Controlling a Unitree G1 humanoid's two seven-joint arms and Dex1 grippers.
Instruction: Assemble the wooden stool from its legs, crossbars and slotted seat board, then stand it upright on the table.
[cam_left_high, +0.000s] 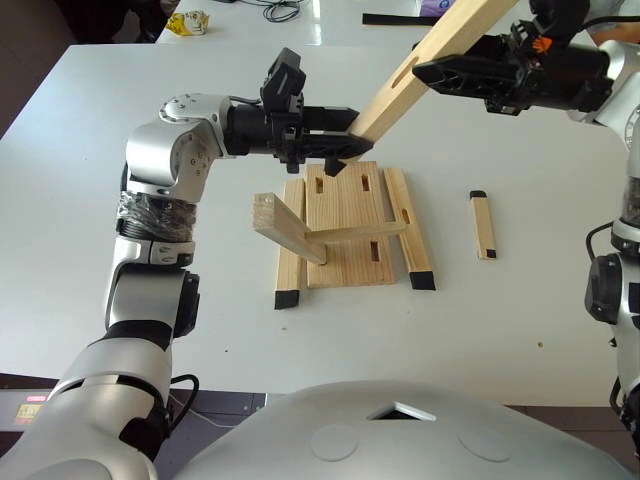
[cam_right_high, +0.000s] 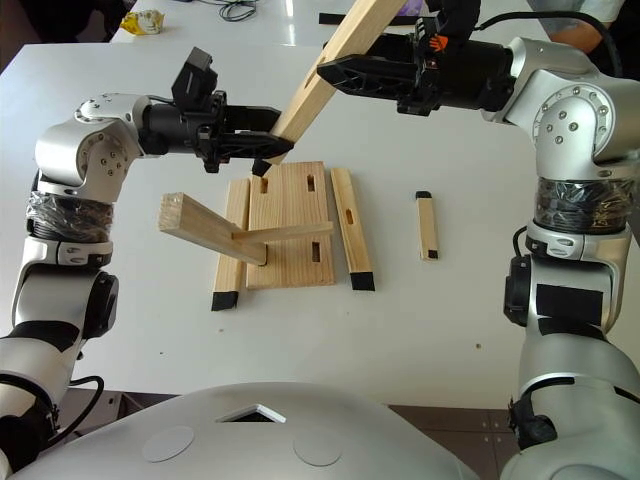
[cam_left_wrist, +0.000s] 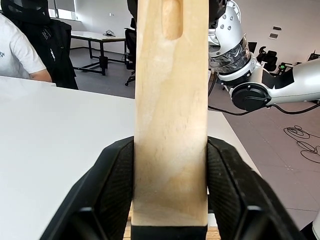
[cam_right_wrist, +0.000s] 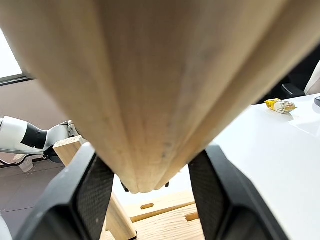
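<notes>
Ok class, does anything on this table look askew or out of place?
The leg planted on the seat board leans leftward instead of standing straight, its crossbar jutting sideways. One short piece lies alone, right of the board.

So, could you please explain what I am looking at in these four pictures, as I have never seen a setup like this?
This is a humanoid robot with two arms, each ending in a two-fingered gripper. The two wide pictures come from cameras in its head, looking down over a white table. The two close ones come from wrist cameras, each looking along black fingers clamped on wood. The left gripper and the right gripper both hold one long wooden leg, tilted, its black-capped end at the far edge of the slotted seat board. Beside the board lie a left flat leg and a right flat leg. A slanted leg rests over the board with a crossbar joined to it, and a short bar lies apart to the right.
</notes>
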